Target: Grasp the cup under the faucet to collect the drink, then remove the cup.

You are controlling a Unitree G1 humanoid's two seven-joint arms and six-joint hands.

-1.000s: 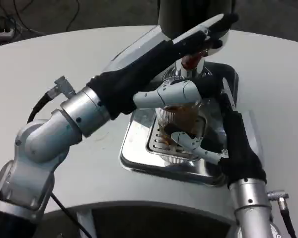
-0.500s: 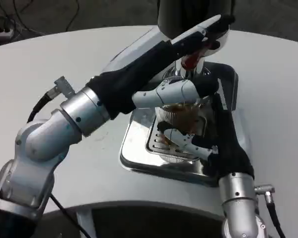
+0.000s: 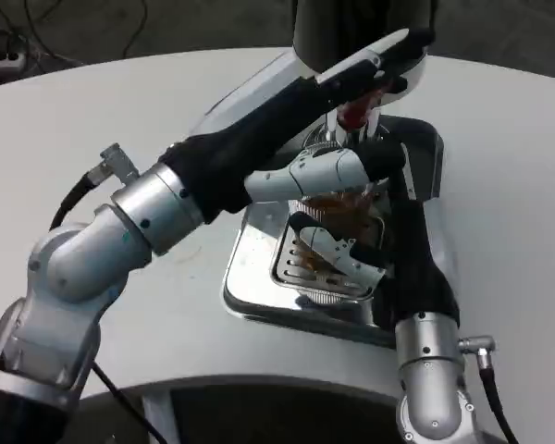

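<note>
A clear plastic cup with brown drink in it stands over the steel grille, just below the red faucet. My right hand is open around the cup, one white finger across its front. My left hand lies stretched out on top of the faucet lever, against the dark dispenser body. How that hand bears on the lever is hidden. My left forearm crosses the picture above the cup.
A shiny steel drip tray sits under the cup on the round white table. The table edge runs close in front of the tray. A power strip lies on the floor at the far left.
My right forearm has swung left, toward the tray's middle. The finger on the cup's front has moved left, and the cup sits where it was. The left hand has stayed on the lever.
</note>
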